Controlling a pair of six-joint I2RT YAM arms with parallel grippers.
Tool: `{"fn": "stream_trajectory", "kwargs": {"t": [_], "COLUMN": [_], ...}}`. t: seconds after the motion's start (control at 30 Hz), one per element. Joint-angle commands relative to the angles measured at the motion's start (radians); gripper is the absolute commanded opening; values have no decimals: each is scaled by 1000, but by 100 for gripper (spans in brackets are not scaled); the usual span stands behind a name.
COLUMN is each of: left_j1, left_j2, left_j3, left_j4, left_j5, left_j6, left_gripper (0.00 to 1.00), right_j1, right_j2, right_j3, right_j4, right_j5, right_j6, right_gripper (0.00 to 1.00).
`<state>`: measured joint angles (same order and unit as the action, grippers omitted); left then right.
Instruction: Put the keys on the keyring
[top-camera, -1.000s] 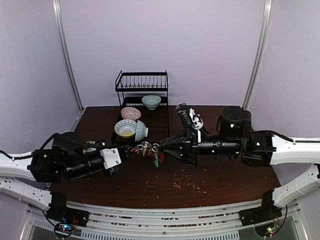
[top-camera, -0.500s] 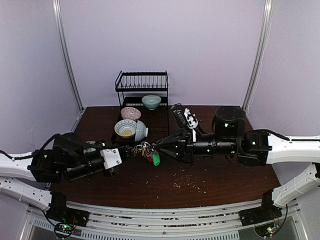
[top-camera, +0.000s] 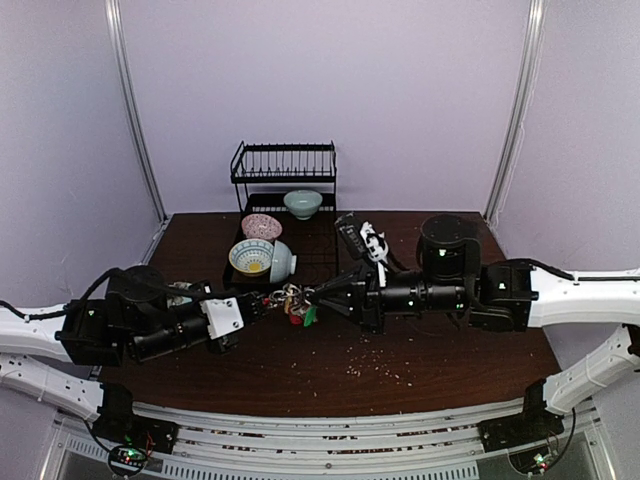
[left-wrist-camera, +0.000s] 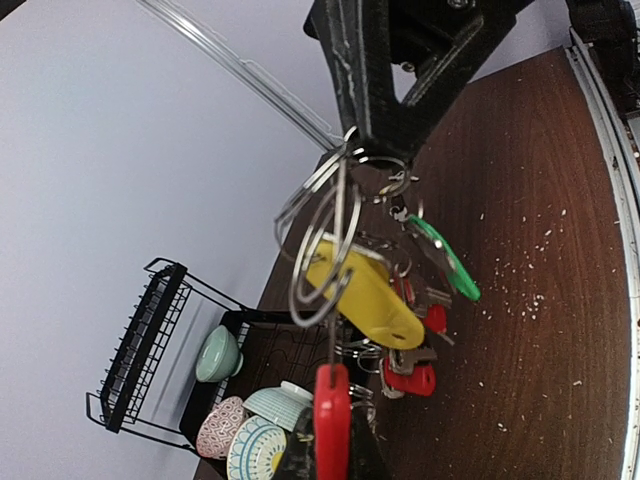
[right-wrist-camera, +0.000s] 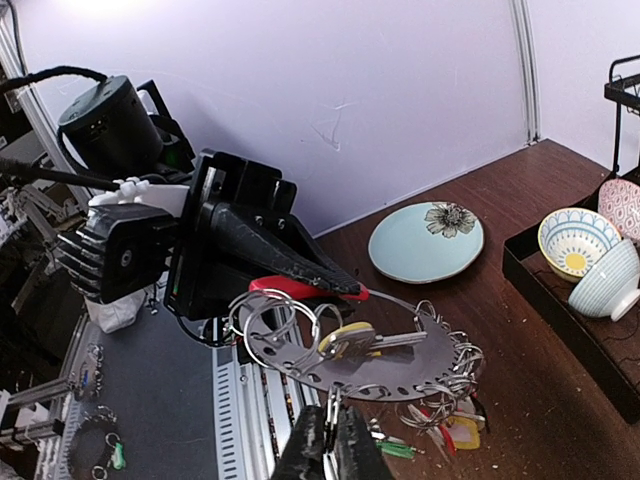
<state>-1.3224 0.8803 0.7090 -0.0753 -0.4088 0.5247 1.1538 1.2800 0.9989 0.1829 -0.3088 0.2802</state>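
The keyring (top-camera: 297, 303) hangs above the table between both grippers. It is a holed metal plate (right-wrist-camera: 420, 365) carrying several wire rings (left-wrist-camera: 325, 250) and a red clip (left-wrist-camera: 333, 405). Yellow (left-wrist-camera: 365, 292), green (left-wrist-camera: 447, 262) and red (left-wrist-camera: 418, 378) tags dangle below with keys. One key with a yellowish head (right-wrist-camera: 352, 340) lies across the plate. My left gripper (left-wrist-camera: 333, 445) is shut on the red clip. My right gripper (right-wrist-camera: 327, 432) is shut on one thin ring at the plate's near edge; its black fingers (left-wrist-camera: 365, 120) come down from above in the left wrist view.
A black dish rack (top-camera: 285, 165) holds a green bowl (top-camera: 302, 203); patterned bowls (top-camera: 262, 255) sit in the tray in front. A pale blue flowered plate (right-wrist-camera: 425, 242) lies on the table. Crumbs (top-camera: 375, 365) are scattered over the brown table.
My right arm has moved left up to the bunch and its jaws have closed on a ring. The green tag still hangs below the bunch. The left arm has stayed still.
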Motion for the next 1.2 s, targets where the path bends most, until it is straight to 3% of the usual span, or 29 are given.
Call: {"fn": "stream_trajectory", "kwargs": {"t": [0.0, 0.17, 0.53, 0.73, 0.87, 1.03, 1.17], "left_j1": [0, 0, 0, 0, 0, -1, -1], "left_j2": [-21, -17, 3, -2, -17, -23, -50], "left_j3": [4, -12, 3, 18, 25, 35, 38], "left_j4": [89, 78, 25, 24, 26, -90, -175], "left_j5": [-16, -10, 45, 90, 89, 10, 47], "left_j6": [-5, 20, 18, -8, 6, 140, 227], "left_gripper": [0, 0, 0, 0, 0, 0, 0], "right_j1": [-4, -5, -39, -51, -55, -57, -57], "right_j2": [4, -30, -9, -59, -64, -98, -82], "right_j3": [38, 69, 234, 178, 166, 153, 158], "right_j4": [-12, -56, -412, -328, -345, -363, -378], "right_j5": [-14, 22, 99, 46, 70, -14, 0], "right_j6": [4, -30, -194, -191, -192, -218, -242], "right_gripper": [0, 0, 0, 0, 16, 32, 36]}}
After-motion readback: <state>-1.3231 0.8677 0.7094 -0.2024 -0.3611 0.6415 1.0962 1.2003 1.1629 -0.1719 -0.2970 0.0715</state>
